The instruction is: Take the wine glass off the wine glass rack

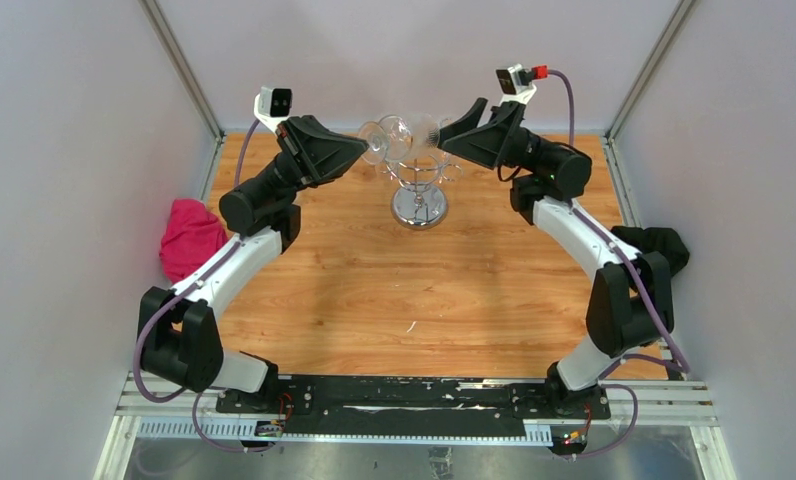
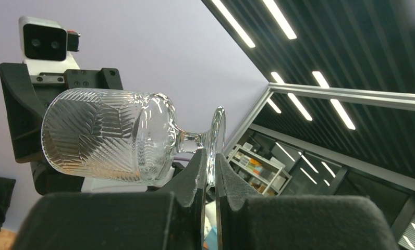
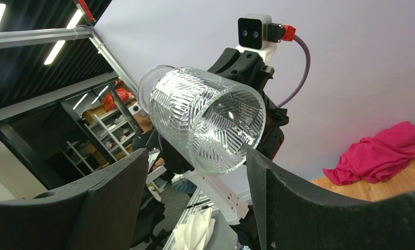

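**Wine glass at the rack top.** The wine glass (image 2: 111,138) is lying on its side in the air just above the ring top of the wine glass rack (image 1: 419,190). No hook is showing against it, so it is probably hanging free of the rack. Its long axis is running roughly level across the rack, with the foot toward the left arm's side and the open mouth toward the right arm's side. The left tool (image 2: 209,172) is pinching the thin foot disc edge-on, its fingers closed tight on the glass. The right tool (image 3: 195,159) is standing wide open and gripping nothing, with one finger to each side of the bowl's mouth. The rim is pointing nearly straight into that gap; whether the fingers are touching the bowl cannot be told. Both tools are sitting about equally near the rack's top, well above the bench (image 1: 374,290). The coming move is likely depending on the bowl's axis meeting the open tool's gap squarely.
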